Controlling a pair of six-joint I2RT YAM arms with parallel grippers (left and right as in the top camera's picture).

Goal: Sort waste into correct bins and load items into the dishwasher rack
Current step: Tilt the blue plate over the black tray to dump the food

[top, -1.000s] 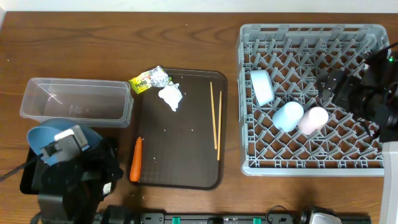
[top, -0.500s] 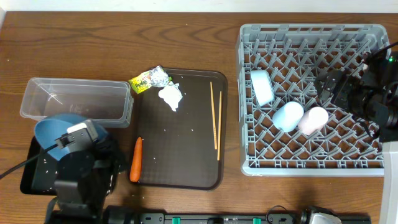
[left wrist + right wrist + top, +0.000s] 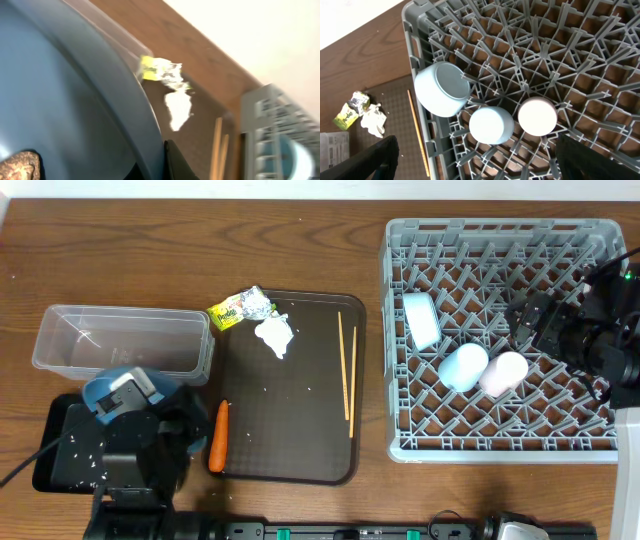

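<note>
My left gripper point(image 3: 122, 398) is shut on the rim of the large blue plate point(image 3: 105, 385) and holds it tilted over the shallow black tray point(image 3: 52, 442), which has white rice crumbs point(image 3: 82, 460) in it. In the left wrist view the plate point(image 3: 65, 100) fills the left, with a brownish lump point(image 3: 20, 165) on it and my gripper point(image 3: 155, 167) pinching its edge. My right gripper point(image 3: 540, 320) hangs open and empty over the grey rack point(image 3: 500, 240). In the right wrist view my gripper point(image 3: 485, 165) is above the white bowl point(image 3: 442, 90), light blue cup point(image 3: 491, 125) and pink cup point(image 3: 537, 117).
The clear tub point(image 3: 125, 340) stands behind the plate. On and by the brown serving tray point(image 3: 300, 450) are the yellow-green wrapper point(image 3: 238, 308), white paper point(image 3: 275, 335), orange carrot point(image 3: 218, 435) and two chopsticks point(image 3: 347, 370).
My left arm has shifted right and forward with the plate, which now stands more on edge. White crumbs now show in the black tray. The right arm has not moved.
</note>
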